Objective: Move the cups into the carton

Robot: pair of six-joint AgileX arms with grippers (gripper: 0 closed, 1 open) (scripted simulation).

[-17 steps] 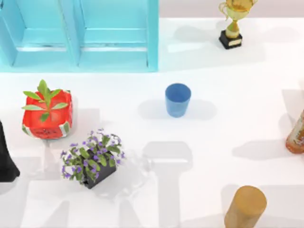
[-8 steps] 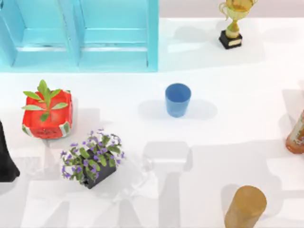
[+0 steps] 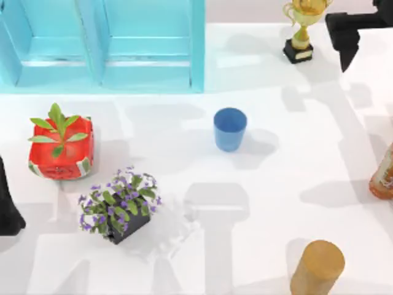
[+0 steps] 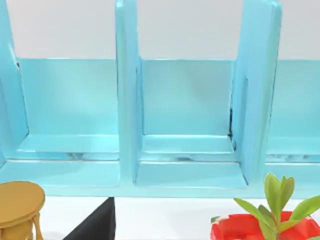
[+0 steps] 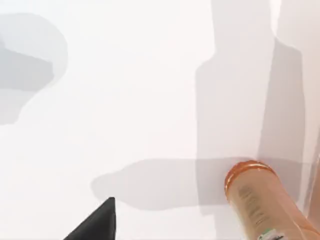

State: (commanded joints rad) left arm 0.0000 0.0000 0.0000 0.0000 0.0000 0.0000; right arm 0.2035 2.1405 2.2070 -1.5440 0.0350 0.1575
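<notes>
Right tool (image 3: pixel 350 37) sits at the far right by the gold trophy (image 3: pixel 302 27); whether it's open, I cannot tell. The blue cup (image 3: pixel 229 128) stands mid-surface, untouched, the turquoise carton (image 3: pixel 198 49) far left, so that move remains.

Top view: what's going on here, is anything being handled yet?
Nothing is held. The blue cup stands upright mid-table, outside the carton at the back left. The right hand hangs at the back right, beside the trophy and well apart from the cup. The left arm is parked at the table's left edge.
</notes>
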